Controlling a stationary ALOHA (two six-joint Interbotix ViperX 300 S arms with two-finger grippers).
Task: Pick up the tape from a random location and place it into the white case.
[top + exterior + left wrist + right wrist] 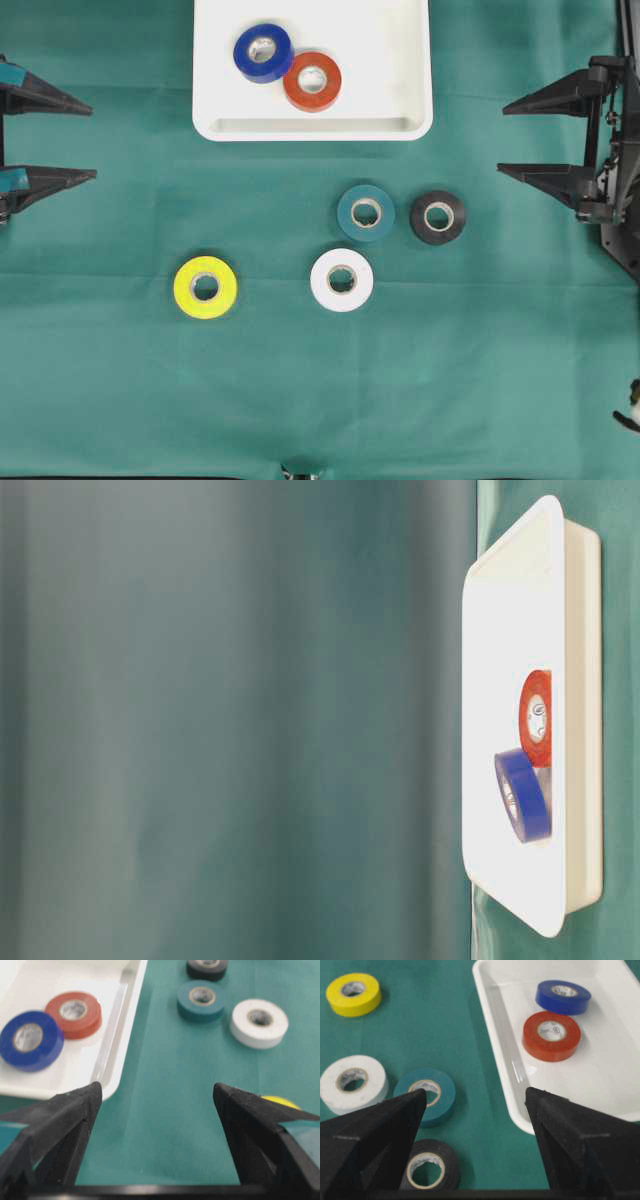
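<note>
The white case (380,60) lies at the top middle and holds a blue tape (263,52) and a red tape (312,81) side by side. Several tapes lie flat on the green cloth below it: teal (365,212), black (438,217), white (342,280) and yellow (205,287). My left gripper (94,141) is open at the left edge with nothing between its fingers, well away from every roll. My right gripper (500,139) is open at the right edge, above and to the right of the black tape (447,1160), also holding nothing.
The green cloth (450,380) covers the whole table. In the table-level view only the case (510,620) with the red roll (536,718) and the blue roll (522,795) shows. The case's near rim (117,1060) lies just ahead of the left finger.
</note>
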